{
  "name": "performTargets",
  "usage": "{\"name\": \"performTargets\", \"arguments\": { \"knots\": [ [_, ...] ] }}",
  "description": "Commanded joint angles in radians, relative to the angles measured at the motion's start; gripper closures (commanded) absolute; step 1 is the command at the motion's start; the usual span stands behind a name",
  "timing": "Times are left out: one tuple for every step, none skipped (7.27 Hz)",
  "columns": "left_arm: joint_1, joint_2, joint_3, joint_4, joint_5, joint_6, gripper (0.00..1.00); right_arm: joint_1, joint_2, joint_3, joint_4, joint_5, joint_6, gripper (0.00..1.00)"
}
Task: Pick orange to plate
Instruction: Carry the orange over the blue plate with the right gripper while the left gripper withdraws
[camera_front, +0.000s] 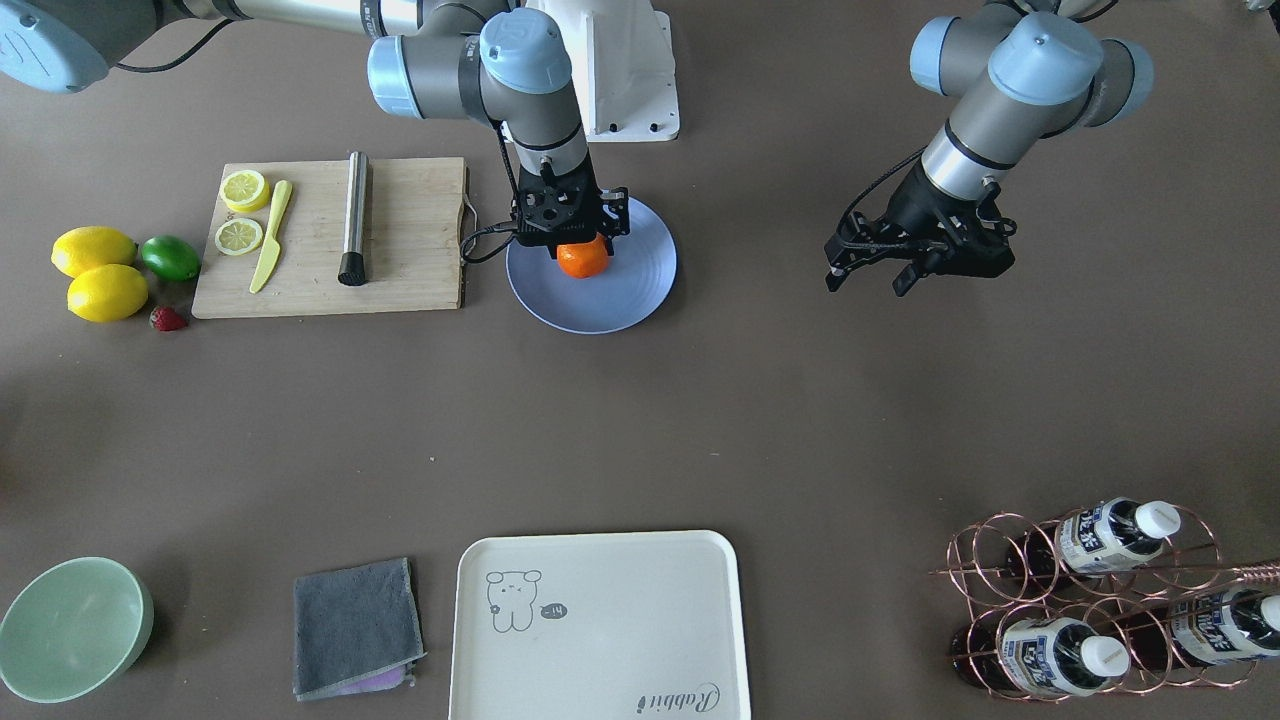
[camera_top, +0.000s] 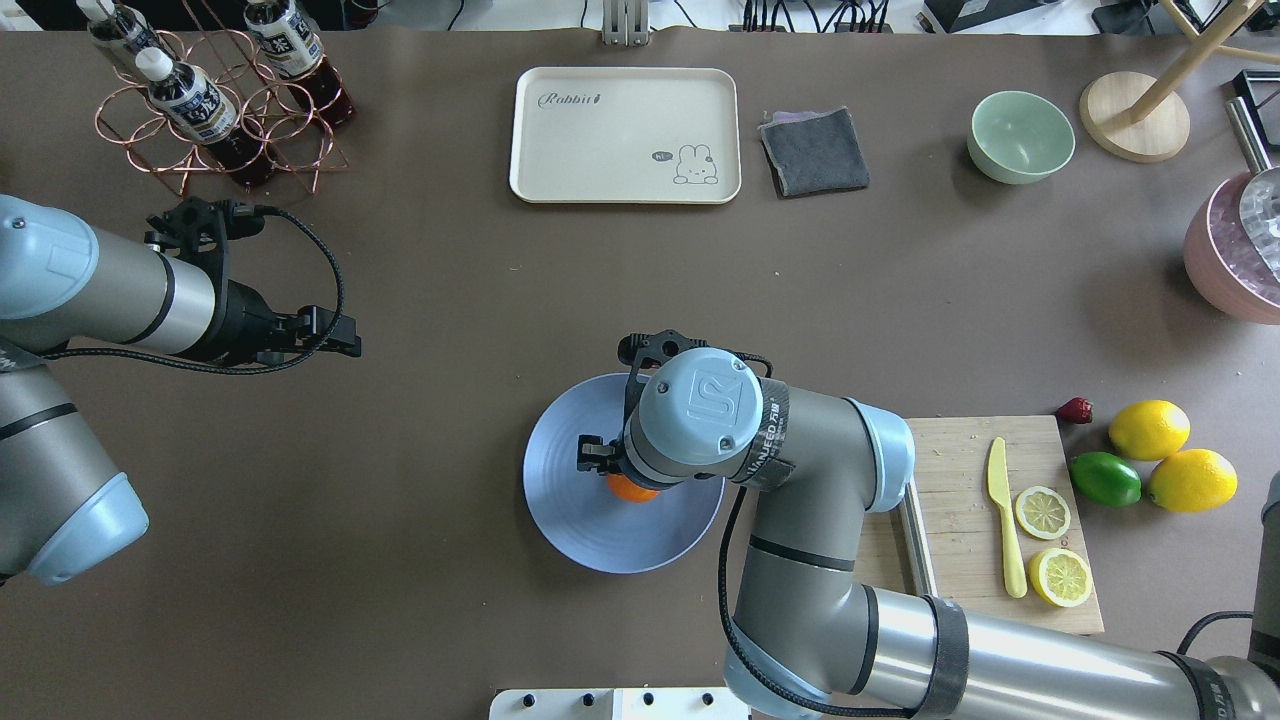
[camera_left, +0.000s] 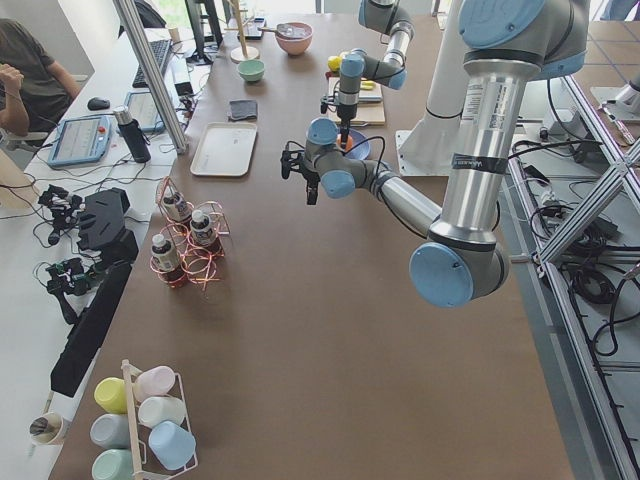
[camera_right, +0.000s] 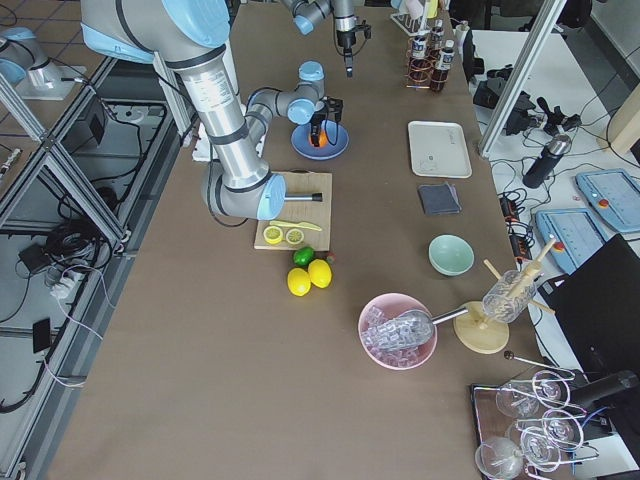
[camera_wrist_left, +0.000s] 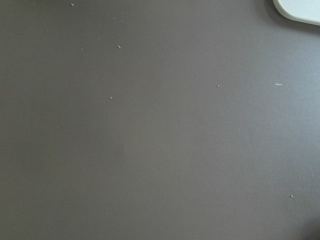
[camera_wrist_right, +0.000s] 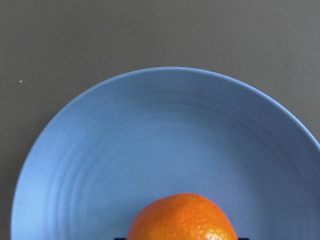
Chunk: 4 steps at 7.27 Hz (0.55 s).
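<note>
The orange (camera_front: 582, 258) is small and bright, and it sits low over the middle of the round periwinkle-blue plate (camera_front: 625, 297). My right gripper (camera_front: 580, 243) points straight down and is shut on the orange. In the right wrist view the orange (camera_wrist_right: 182, 220) fills the bottom centre, with the plate (camera_wrist_right: 150, 130) spread beneath it. From overhead, only an edge of the orange (camera_top: 628, 490) shows under my right wrist, above the plate (camera_top: 575, 525). My left gripper (camera_front: 868, 282) hangs open over bare table, far from the plate.
A wooden cutting board (camera_front: 410, 250) with lemon slices, a yellow knife and a metal muddler lies beside the plate. Two lemons (camera_front: 100, 275), a lime (camera_front: 170, 257) and a strawberry sit beyond it. A cream tray (camera_front: 600, 625), grey cloth (camera_front: 355, 625), mint bowl (camera_front: 70, 628) and bottle rack (camera_front: 1100, 600) line the far edge.
</note>
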Motion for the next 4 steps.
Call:
{"name": "performTargets", "arguments": {
  "knots": [
    [0.0, 0.003, -0.004, -0.002, 0.003, -0.004, 0.03, -0.005, -0.002, -0.004, 0.0, 0.0, -0.001, 0.37],
    [0.0, 0.003, -0.003, -0.002, 0.007, -0.005, 0.03, -0.012, 0.0, -0.006, 0.002, -0.022, 0.001, 0.01],
    [0.0, 0.001, -0.003, -0.002, 0.007, -0.008, 0.03, -0.014, 0.002, -0.004, 0.003, -0.028, 0.001, 0.0],
    [0.0, 0.004, -0.004, -0.002, 0.0, -0.005, 0.03, 0.001, -0.001, 0.017, 0.002, -0.025, -0.001, 0.0]
  ]
}}
